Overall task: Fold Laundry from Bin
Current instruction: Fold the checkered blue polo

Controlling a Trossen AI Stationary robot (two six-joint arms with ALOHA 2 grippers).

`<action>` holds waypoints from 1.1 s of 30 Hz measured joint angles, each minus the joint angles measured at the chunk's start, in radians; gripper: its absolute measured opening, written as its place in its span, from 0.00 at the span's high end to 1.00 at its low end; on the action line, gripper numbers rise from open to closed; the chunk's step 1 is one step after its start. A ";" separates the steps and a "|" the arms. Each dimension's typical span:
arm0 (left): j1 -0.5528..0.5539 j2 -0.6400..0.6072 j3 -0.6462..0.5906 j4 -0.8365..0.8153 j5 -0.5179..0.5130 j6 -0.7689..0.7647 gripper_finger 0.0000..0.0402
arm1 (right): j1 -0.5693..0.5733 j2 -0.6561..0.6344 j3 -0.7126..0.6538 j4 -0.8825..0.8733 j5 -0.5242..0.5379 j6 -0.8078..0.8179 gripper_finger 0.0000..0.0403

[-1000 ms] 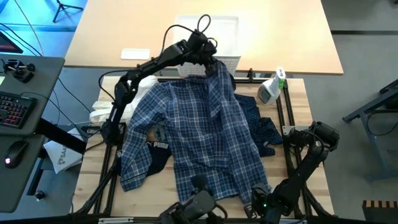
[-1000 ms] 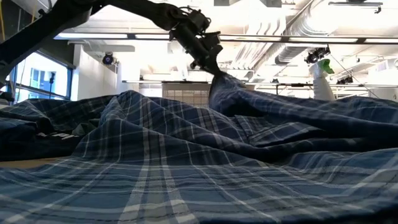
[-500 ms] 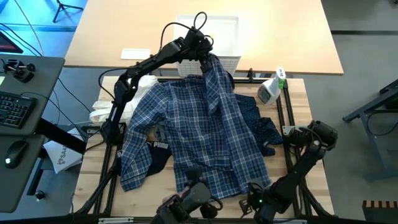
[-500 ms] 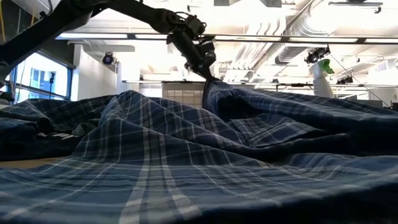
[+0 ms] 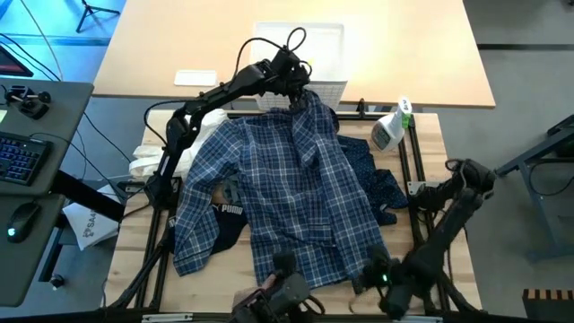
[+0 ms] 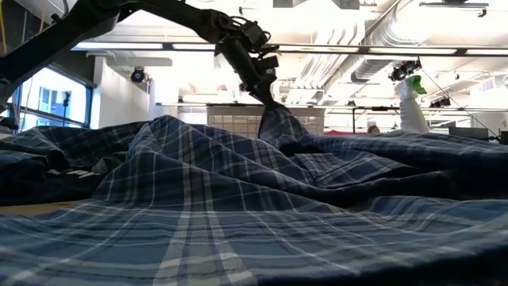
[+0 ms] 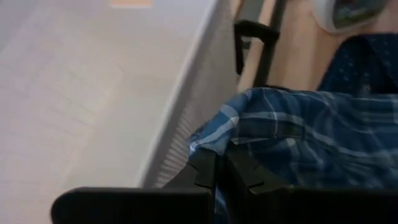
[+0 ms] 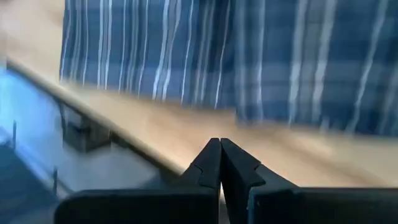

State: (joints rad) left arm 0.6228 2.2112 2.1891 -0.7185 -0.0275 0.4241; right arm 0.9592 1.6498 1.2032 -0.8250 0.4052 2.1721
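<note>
The blue-white plaid shirt lies spread over most of the table, its far end drawn up. My left gripper is shut on that far end, just in front of the white lattice bin, which stands on the far table. My right gripper is shut and holds nothing, at the near edge by the shirt's near right hem. Navy dotted trousers stick out from under the shirt's right side. The black Puma piece sticks out on the left. A white cloth hangs at the left edge. My left gripper pinches the plaid shirt's far edge between its two fingers; how many layers I cannot tell. The fingers slant down onto it from above. The cloth rises in a small peak to the fingers, and the rest of the shirt lies on the table.
A spray bottle stands at the table's far right corner. The bin's lattice wall is right beside my left fingers. A white card lies on the far table. A black frame rail runs along the right edge.
My left gripper, still shut on the shirt, has swung slightly left and back right, and has come down. The shirt's raised far end has sunk lower while the rest has stayed spread. My right arm has shifted at the near right corner, its elbow swinging outward.
</note>
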 joint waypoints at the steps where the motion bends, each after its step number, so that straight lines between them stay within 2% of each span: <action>1: -0.003 0.000 0.000 -0.020 -0.012 0.000 0.99 | -0.018 -0.008 -0.020 -0.011 0.002 -0.004 1.00; 5: 0.012 0.000 0.000 -0.144 -0.105 -0.002 0.92 | -0.074 -0.022 -0.130 0.071 -0.051 -0.019 1.00; 8: 0.040 0.000 0.000 -0.208 -0.152 -0.030 0.85 | -0.098 -0.018 -0.253 0.280 -0.071 -0.032 1.00; 13: 0.068 -0.008 0.000 -0.320 -0.165 -0.075 0.79 | -0.131 0.016 -0.423 0.710 -0.108 -0.128 1.00; 16: 0.073 -0.020 0.001 -0.356 -0.193 -0.082 0.78 | -0.137 0.040 -0.454 0.771 -0.202 -0.183 1.00; 19: 0.079 -0.020 0.000 -0.372 -0.208 -0.088 0.78 | -0.135 0.037 -0.448 0.754 -0.239 -0.215 1.00; 24: 0.077 -0.027 0.000 -0.413 -0.153 -0.100 0.78 | -0.124 -0.012 -0.348 0.632 -0.205 -0.219 1.00; 30: 0.026 -0.056 0.000 -0.443 0.050 -0.172 0.78 | -0.136 -0.041 -0.131 0.224 -0.170 -0.240 1.00; 33: -0.006 -0.050 0.000 -0.456 0.210 -0.228 0.78 | -0.172 -0.042 -0.053 0.005 -0.142 -0.223 0.99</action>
State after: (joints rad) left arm 0.6163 2.1608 2.1895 -1.1743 0.1820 0.1966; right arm 0.7877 1.6081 1.1501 -0.8202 0.2633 1.9487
